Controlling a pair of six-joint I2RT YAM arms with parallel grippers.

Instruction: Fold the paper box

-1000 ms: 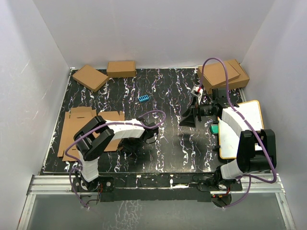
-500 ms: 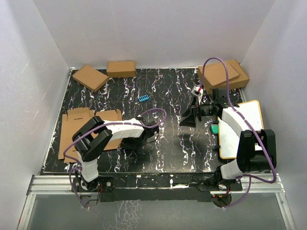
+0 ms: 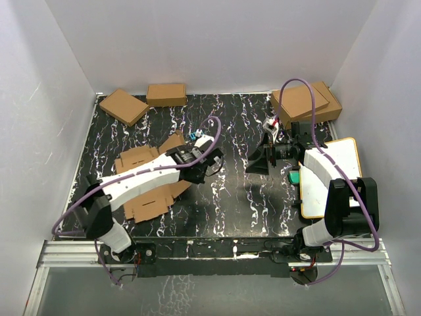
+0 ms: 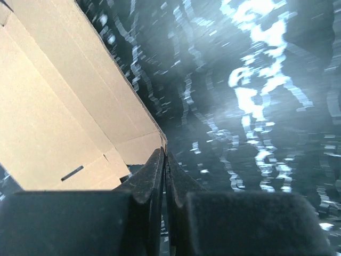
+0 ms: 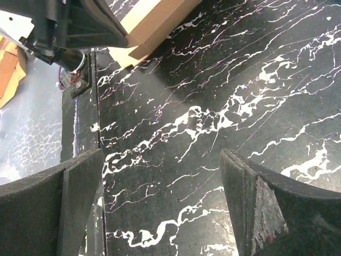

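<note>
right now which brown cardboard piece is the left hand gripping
The flat, creased paper box sheet, pinched at its edge by the left hand; the small boxes and stacked boxes sit closed at the far edge.

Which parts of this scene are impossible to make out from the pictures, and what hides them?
- Top external view: the left arm covers the middle of the paper box, so the creases there are hidden.
- Left wrist view: the left gripper hides the box edge that it pinches, and the picture's left edge cuts off the rest of the sheet.
- Top external view: the small blue object is too small to identify.
</note>
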